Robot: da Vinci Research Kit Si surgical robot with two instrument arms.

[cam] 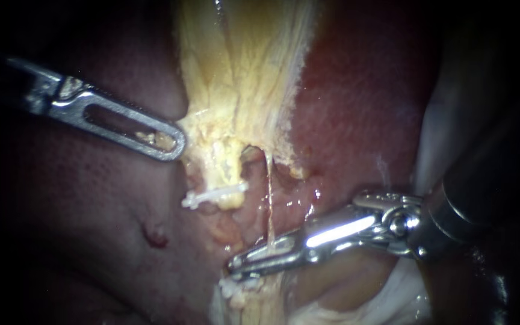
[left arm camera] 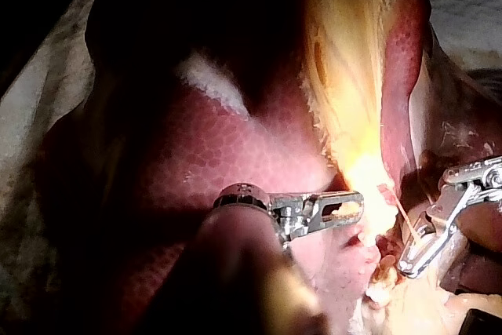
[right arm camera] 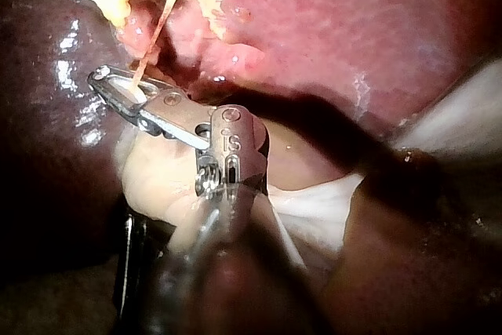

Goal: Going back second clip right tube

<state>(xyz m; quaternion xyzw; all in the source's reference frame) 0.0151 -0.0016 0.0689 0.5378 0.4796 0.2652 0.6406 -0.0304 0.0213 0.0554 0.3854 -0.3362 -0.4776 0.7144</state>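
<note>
The right side of the endoscope view is dark, so the thick shaft of the right instrument (cam: pixel 242 263) is hard to make out. The far left is black too, which cuts off the shaft of the left instrument (cam: pixel 165 142). A lower clip (cam: pixel 231 287) is half hidden under the right instrument's tip, and I cannot tell what it sits on.

Dark red liver (cam: pixel 91 229) fills most of the frame. The yellow gallbladder (cam: pixel 242 72) hangs from the top centre, and white cloth (cam: pixel 446 120) lies at the right.

The left instrument, from the upper left, has its jaws closed on the gallbladder's lower left edge, with yellow tissue showing through the slot. The right instrument's jaws, at low centre, are parted by only a slit. The thin right tube (cam: pixel 269 192) drops from the gallbladder straight to them. A white clip (cam: pixel 215 195) crosses the stump just left of that tube.
</note>
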